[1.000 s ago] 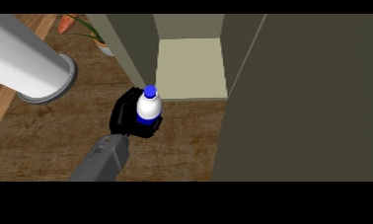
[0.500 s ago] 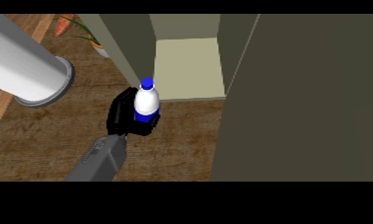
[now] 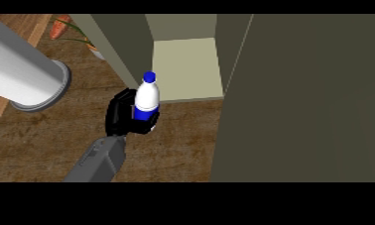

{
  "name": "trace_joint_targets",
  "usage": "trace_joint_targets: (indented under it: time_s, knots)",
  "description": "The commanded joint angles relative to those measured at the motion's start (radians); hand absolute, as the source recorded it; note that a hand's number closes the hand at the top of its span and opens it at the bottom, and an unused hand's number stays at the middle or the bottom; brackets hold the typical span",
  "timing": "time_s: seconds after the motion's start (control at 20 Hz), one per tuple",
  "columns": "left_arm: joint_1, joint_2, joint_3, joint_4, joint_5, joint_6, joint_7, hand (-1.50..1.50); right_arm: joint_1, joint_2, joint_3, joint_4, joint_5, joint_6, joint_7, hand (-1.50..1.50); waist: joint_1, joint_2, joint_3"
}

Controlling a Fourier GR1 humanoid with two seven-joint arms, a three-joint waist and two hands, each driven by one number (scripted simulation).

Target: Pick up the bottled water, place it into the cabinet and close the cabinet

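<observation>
Grey cylinder at far left; next, the left robot hand wraps the bottled water low on its body, upright before the open cabinet. Looks light, slick plastic; mid-body suits.

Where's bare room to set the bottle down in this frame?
The cabinet shelf is bare, bordered by the left cabinet wall and the open door at right. The wooden floor below the shelf edge is bare too. It is crowded at left: the robot hand holds the bottled water beside a grey cylinder.
</observation>
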Motion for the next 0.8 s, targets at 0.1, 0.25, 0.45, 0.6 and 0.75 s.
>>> trace_joint_targets:
  time_s: [0.1, 0.25, 0.45, 0.6, 0.75]
  knots:
    - [-0.265, -0.097, -0.066, -0.055, -0.035, 0.152, 0.102, 1.50, 0.000, -0.031, -0.059, 0.018, -0.095, 0.039, -0.004, -1.50, -0.057, 0.004, -0.009]
    - [-0.285, -0.097, -0.066, -0.052, -0.045, 0.198, 0.106, 1.50, -0.023, -0.050, -0.060, 0.035, -0.115, 0.064, -0.012, -1.50, -0.066, 0.011, -0.009]
    - [-0.271, -0.097, -0.071, -0.056, -0.029, 0.269, 0.130, 1.50, -0.038, -0.074, -0.099, 0.031, -0.157, 0.057, 0.006, -1.50, -0.079, 0.012, -0.011]
    - [-0.262, -0.097, -0.077, -0.040, -0.039, 0.305, 0.124, 1.50, -0.025, -0.073, -0.103, 0.062, -0.181, 0.086, -0.007, -1.50, -0.085, 0.020, -0.010]
    - [-0.247, -0.097, -0.080, -0.031, -0.045, 0.360, 0.110, 1.50, -0.038, -0.097, -0.132, 0.070, -0.227, 0.098, -0.001, -1.50, -0.092, 0.022, -0.011]
